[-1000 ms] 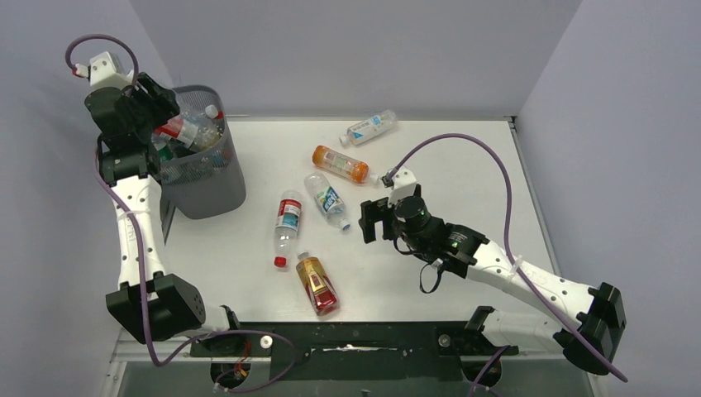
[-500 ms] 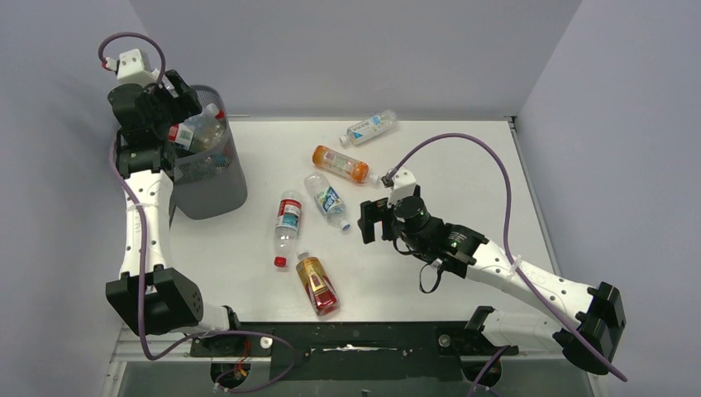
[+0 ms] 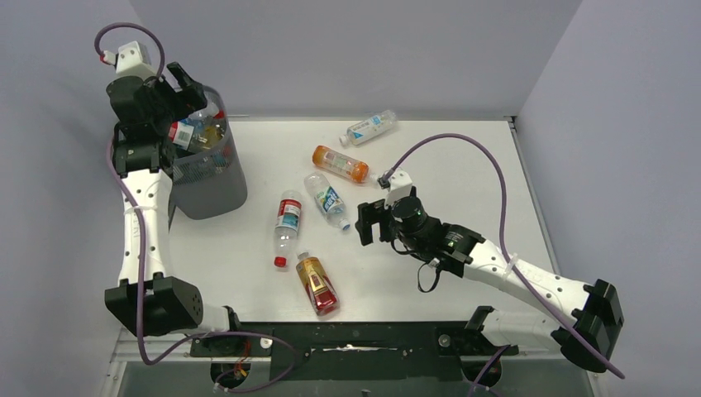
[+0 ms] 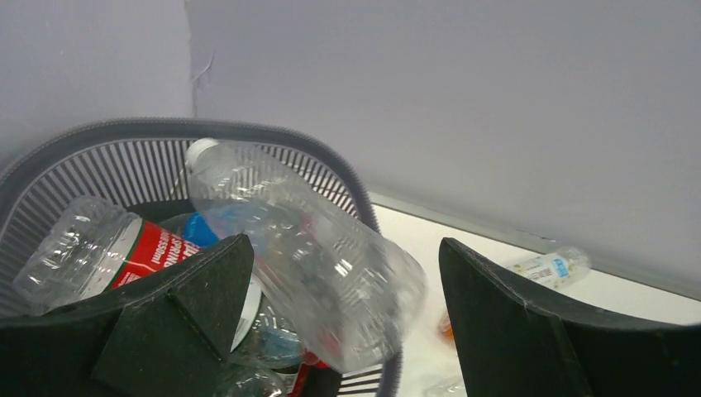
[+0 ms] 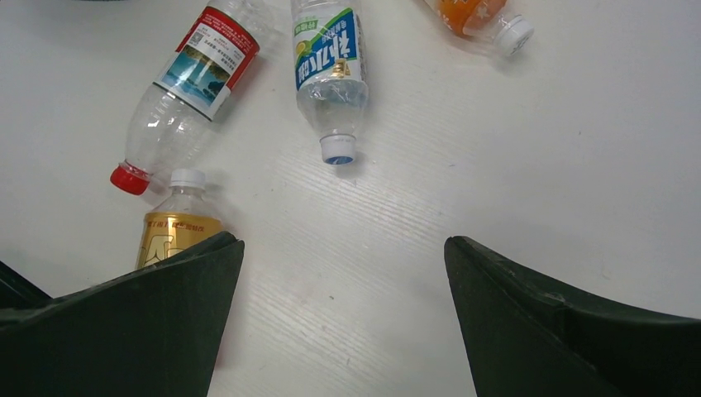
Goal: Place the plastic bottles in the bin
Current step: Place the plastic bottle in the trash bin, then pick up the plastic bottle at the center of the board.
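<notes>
dropping stage i reckon: left gripper (image 4: 343,265) splayed wide over the bin (image 4: 273,132), clear bottle (image 4: 289,240) loose inside it. right gripper (image 5: 343,256), spread and empty, should straddle the blue-label bottle (image 5: 329,66) next

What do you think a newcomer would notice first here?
The dark mesh bin at far left, heaped with bottles, the left gripper above it, a blurred clear bottle between its open fingers. Five more bottles lie scattered mid-table, the right gripper open beside the blue-labelled bottle.
</notes>
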You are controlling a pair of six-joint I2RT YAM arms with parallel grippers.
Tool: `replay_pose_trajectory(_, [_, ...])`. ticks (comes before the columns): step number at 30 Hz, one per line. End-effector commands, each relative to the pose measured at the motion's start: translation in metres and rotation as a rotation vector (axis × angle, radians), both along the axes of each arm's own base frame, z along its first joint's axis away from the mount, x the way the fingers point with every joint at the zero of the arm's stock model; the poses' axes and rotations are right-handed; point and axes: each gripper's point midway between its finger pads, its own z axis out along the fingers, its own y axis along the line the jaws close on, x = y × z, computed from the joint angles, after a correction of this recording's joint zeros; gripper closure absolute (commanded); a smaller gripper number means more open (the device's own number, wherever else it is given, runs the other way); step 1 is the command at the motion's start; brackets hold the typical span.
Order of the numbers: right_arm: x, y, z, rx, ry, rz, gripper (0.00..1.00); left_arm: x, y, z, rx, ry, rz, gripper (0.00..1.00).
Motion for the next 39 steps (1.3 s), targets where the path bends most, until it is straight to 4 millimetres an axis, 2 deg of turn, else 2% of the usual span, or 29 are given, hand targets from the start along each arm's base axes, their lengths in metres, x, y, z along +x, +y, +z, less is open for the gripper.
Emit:
replay_pose_trajectory(1, [0.002,0.015,0.009,0.045,-0.016,0.040,0.02,-0.031,-0.024,0.076,-0.008,-0.165,-0.065,0.17])
replay_pose_trajectory(4, [0.000,0.022,0.004,0.039,0.003,0.068,0.02,-0.036,-0.036,0.081,-0.022,-0.172,-0.103,0.17])
replay_pose_trajectory(10, [-0.005,0.036,-0.007,0.018,0.039,0.117,0.02,-0.040,-0.045,0.073,-0.036,-0.150,-0.133,0.17])
replay_pose_trajectory(13, [-0.008,0.043,-0.012,0.008,0.052,0.143,0.02,-0.044,-0.056,0.072,-0.051,-0.156,-0.165,0.16])
replay_pose_trajectory(19, [-0.018,0.061,-0.022,-0.009,0.079,0.218,0.02,-0.043,-0.092,0.045,-0.064,-0.092,-0.250,0.16])
replay_pose_trajectory(26, [-0.050,0.094,-0.040,0.014,0.125,0.380,0.02,-0.046,-0.111,0.013,-0.069,-0.030,-0.283,0.16])
replay_pose_trajectory(32, [-0.075,0.117,-0.059,-0.016,0.164,0.467,0.02,-0.045,-0.125,0.000,-0.070,-0.005,-0.305,0.16])
replay_pose_trajectory(39, [-0.093,0.137,-0.084,-0.078,0.216,0.531,0.02,-0.044,-0.137,-0.015,-0.066,0.028,-0.323,0.16])
